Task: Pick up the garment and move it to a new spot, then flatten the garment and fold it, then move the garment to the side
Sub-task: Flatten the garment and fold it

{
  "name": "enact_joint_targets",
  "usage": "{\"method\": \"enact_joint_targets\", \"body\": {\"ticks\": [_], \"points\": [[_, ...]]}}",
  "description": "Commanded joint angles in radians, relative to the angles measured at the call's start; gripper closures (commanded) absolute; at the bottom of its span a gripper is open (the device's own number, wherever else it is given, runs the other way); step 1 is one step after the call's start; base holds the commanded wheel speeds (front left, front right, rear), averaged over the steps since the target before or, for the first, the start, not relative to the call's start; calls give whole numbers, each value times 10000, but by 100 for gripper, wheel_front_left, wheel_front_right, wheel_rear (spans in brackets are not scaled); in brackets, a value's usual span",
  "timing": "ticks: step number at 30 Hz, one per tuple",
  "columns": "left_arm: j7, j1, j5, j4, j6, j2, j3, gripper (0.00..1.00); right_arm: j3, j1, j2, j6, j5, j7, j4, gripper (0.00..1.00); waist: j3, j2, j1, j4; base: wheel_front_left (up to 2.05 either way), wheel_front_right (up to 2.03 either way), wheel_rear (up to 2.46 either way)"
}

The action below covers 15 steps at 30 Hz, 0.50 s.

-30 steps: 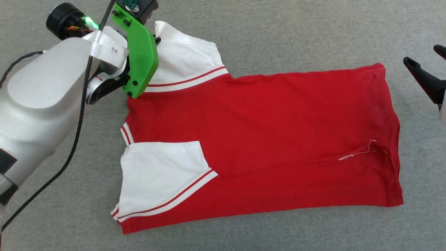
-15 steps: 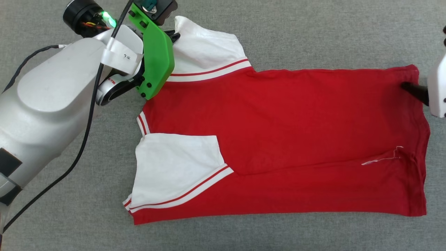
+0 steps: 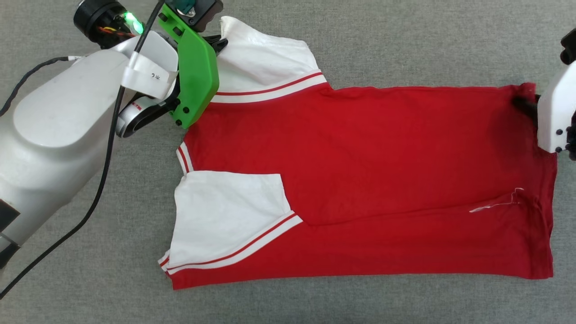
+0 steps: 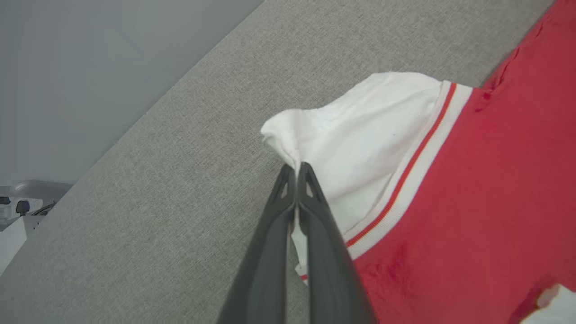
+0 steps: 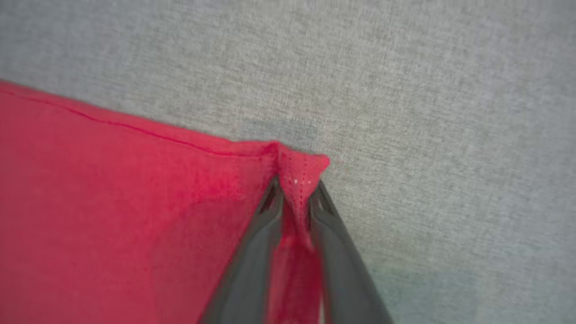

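The garment (image 3: 360,180) lies spread on the grey surface, a red T-shirt with white sleeves and striped trim, its hem toward the right. My left gripper (image 3: 221,42) is shut on the edge of the far white sleeve (image 4: 360,144); in the left wrist view the left gripper (image 4: 297,170) pinches a fold of white cloth. My right gripper (image 3: 523,102) sits at the far hem corner. In the right wrist view the right gripper (image 5: 294,191) has its fingers closed around a bunched peak of the red garment (image 5: 112,216).
A grey fabric surface (image 3: 405,45) lies all around the shirt. A black cable (image 3: 100,189) hangs along my left arm. In the left wrist view the surface edge (image 4: 148,117) runs diagonally, with white equipment (image 4: 13,216) beyond it.
My right gripper came in from the right edge to the far hem corner and closed on it. The left gripper kept its hold on the white sleeve. The camera shifted early on.
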<state>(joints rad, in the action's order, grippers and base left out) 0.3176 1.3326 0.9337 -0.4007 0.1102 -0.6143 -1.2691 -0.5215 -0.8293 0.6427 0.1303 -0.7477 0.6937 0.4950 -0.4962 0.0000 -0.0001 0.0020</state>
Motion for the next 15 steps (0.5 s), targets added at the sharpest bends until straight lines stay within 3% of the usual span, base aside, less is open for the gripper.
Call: {"method": "enact_joint_targets", "body": {"ticks": [1,7,15], "points": [[-121,-157,64,10,-65,-108,33,100,-267,441,-280,4,-235,-236,322,100,214,0,1,-57,0,0,0],[-388,-665,82,180,-148,-350,19,100,-204,521,124,4,-597,-1729,-229,100,962,0,1,-75,0,0,0],[-749,-1861,395,985,-499,-910,25,100,-416,1665,610,4,-891,-2857,-1011,100,2000,0,1,-35,0,0,0]]}}
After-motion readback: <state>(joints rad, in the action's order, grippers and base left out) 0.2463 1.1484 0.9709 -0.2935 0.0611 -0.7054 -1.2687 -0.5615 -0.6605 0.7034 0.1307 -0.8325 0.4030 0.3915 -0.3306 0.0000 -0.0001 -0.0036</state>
